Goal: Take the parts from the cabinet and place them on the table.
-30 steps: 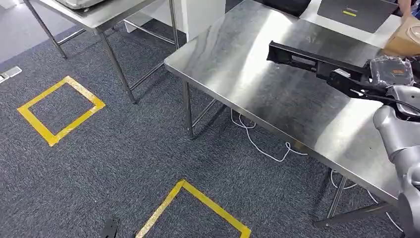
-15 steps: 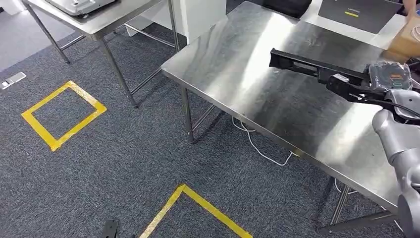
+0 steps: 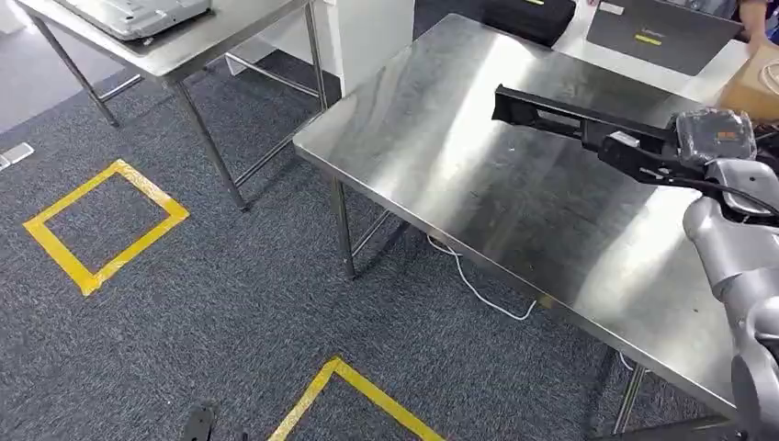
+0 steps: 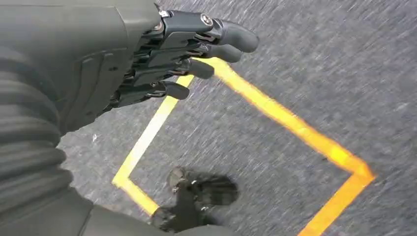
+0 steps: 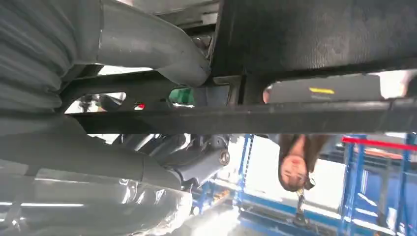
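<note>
Above steel table (image 3: 478, 175) – right hand (image 3: 643, 154) grips black part (image 3: 542, 112); left hand (image 4: 162, 59) empty, fingers apart.

I see the carpet (image 4: 314, 64) streaked with blur in my left wrist view. The black part (image 3: 560, 118) hides some of my right hand (image 3: 643, 156), and the table (image 3: 441, 156) is cut off at the frame's right edge

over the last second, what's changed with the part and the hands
Mostly the camera has moved: the whole head view shifted, with the steel table and the yellow floor tape sliding together. The right hand still holds the long black part out above the table, not yet set down, and its place against the table has hardly changed. The left hand hangs empty over the carpet.
</note>
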{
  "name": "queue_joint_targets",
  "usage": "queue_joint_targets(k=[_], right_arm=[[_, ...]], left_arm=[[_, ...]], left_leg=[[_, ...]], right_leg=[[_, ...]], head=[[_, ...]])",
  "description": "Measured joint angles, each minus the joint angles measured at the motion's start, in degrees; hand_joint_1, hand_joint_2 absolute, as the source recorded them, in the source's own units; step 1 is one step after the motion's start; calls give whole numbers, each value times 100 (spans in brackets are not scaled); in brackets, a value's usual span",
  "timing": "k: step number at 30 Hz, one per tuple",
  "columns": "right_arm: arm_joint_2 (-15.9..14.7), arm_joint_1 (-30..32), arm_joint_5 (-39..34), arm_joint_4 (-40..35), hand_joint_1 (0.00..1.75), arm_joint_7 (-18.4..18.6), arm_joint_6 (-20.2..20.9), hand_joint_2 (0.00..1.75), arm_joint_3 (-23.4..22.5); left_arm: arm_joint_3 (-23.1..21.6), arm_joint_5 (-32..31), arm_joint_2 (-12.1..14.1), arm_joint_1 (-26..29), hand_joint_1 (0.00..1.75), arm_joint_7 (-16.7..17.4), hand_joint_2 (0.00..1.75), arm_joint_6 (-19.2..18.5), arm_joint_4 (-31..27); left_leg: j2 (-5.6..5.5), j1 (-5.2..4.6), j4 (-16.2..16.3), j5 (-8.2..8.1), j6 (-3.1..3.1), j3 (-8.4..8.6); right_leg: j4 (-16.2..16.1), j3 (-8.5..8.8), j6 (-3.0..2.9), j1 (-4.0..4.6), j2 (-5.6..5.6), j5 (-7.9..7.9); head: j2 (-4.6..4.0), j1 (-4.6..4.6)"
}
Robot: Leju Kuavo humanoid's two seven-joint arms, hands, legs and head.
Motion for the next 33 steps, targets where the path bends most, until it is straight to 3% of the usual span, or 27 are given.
queue_joint_targets(k=[2,3,4,5,6,7,8,9,10,11,12,13,15,16,18,19,20,21,22,23,24,25,26,27,28,29,33], right_arm=[[-7,-13,-4,9,175,0,2,175,9],[-7,4,-2,30,175,7,2,175,13],[-4,23,0,44,175,7,2,175,15],[0,51,15,59,175,7,4,175,15],[0,75,24,77,175,9,7,175,17],[0,79,42,92,175,9,9,175,17],[0,81,55,105,175,15,11,175,17],[7,121,57,136,175,20,18,175,17],[-2,99,63,164,175,22,33,175,17],[4,108,74,164,175,24,46,175,17],[2,103,76,160,175,24,39,175,17],[-66,98,79,155,175,26,35,175,15],[-83,107,74,155,175,7,22,175,13],[-84,144,68,166,175,2,17,175,15],[-41,230,55,173,175,-18,9,175,15],[-33,272,52,177,175,-20,9,175,15],[-31,296,50,177,175,-20,9,175,15],[-24,297,52,179,175,-20,7,175,15],[-15,290,55,177,175,-20,7,175,15],[-11,285,55,177,175,-20,7,175,15],[-7,291,55,177,175,-17,4,175,13],[7,294,55,179,175,-11,4,175,15],[-13,288,55,184,175,7,0,175,11],[-4,278,52,188,175,9,-11,175,11],[9,284,44,188,175,15,-17,175,11],[15,257,26,188,175,11,-17,175,9],[-7,199,-48,186,175,-31,-61,175,-81]], left_arm=[[18,2,0,-4,0,0,175,2,0],[22,2,0,0,0,-4,175,20,0],[26,4,-4,20,0,-4,175,22,2],[28,9,-15,47,0,-4,175,22,2],[35,9,-20,60,0,-4,175,28,2],[42,9,-26,62,0,-4,175,31,2],[52,9,-26,62,0,-7,175,37,2],[72,11,-8,82,0,-7,175,53,2],[85,9,7,86,0,-44,175,103,2],[87,2,11,77,0,-158,175,232,0],[98,-11,24,72,0,-274,175,341,-7],[100,-18,0,67,0,-352,175,392,-11],[129,-15,-17,34,0,-608,175,593,-20],[147,-7,-26,33,0,-748,175,712,-20],[195,75,-37,44,0,-927,175,881,-20],[234,122,-41,40,0,-1005,175,939,-20],[269,131,-41,39,0,-1043,175,1001,-20],[290,133,-41,39,0,-1064,175,1073,-20],[317,136,-41,39,0,-1067,175,1132,-20],[332,136,-41,37,0,-1067,175,1152,-20],[341,123,-39,31,0,-1064,175,1154,-22],[350,120,-17,12,0,-1051,175,1152,-28],[352,118,-42,4,0,-1038,175,1150,-28],[363,116,-28,-4,0,-1007,175,1141,-33],[376,111,-28,-3,0,-994,175,1134,-33],[398,103,-28,-5,0,-960,175,1115,-33],[409,44,-44,-5,0,-916,175,1108,-33]], left_leg=[[-22,4,2,-72,-45,57],[-33,5,4,-132,-71,102],[-43,5,4,-197,-90,170],[-52,5,4,-274,-107,261],[-59,14,5,-363,-129,371],[-66,29,5,-447,-155,479],[-69,43,6,-540,-184,583],[-71,12,-4,-630,-232,600],[-62,1,-9,-718,-267,693],[-22,-7,-20,-748,-294,698],[-22,18,-6,-783,-295,738],[-22,28,36,-719,-319,668],[-2,73,848,-402,-429,194],[22,102,1436,-372,-497,-202],[42,117,1983,-887,-539,-715],[43,117,2031,-1119,-532,-899],[40,102,1941,-1116,-490,-1011],[38,83,1700,-921,-438,-1014],[38,35,1208,-492,-313,-894],[36,-38,663,-78,-181,-708],[38,-152,130,290,11,-506],[52,-158,98,284,134,-507],[42,-194,-7,262,136,-448],[36,-201,-9,277,159,-375],[32,-194,-18,333,131,-366],[33,-188,-5,306,29,-350],[0,-168,-3,292,-36,-369]], right_leg=[[862,-584,-37,-41,-1,-88],[1186,-881,-75,-48,0,-249],[1298,-1065,-65,-58,-1,-382],[1184,-1138,-9,-81,-2,-424],[839,-1097,30,-98,-5,-352],[401,-1004,63,-128,-15,-162],[-94,-886,193,-169,-57,207],[-386,-777,371,-194,-218,884],[-428,-757,239,-83,-250,847],[-419,-699,57,-36,-138,807],[-380,-732,14,-119,-162,817],[-352,-696,-41,-88,-157,778],[-395,-592,-151,-116,-95,696],[-427,-508,-237,-99,-89,636],[-450,-372,-283,-72,-55,520],[-448,-316,-298,-62,-37,472],[-446,-270,-302,-48,-13,432],[-447,-234,-306,-30,7,402],[-449,-195,-305,-10,26,377],[-456,-165,-298,20,47,355],[-468,-128,-302,24,49,339],[-504,-94,-282,38,53,327],[-536,-73,-269,20,53,318],[-562,-61,-232,21,47,310],[-513,-56,-236,35,38,295],[-507,-67,-237,35,35,294],[-508,-74,-223,37,3,271]], head=[[4,-13],[4,4],[4,-2],[4,0],[4,4],[4,7],[4,4],[4,24],[4,11],[4,-7],[4,9],[4,-20],[4,-46],[4,-57],[4,-59],[4,-55],[4,-52],[4,-55],[4,-57],[4,-57],[4,-61],[4,-15],[4,20],[4,-29],[4,-17],[4,-24],[4,-20]])
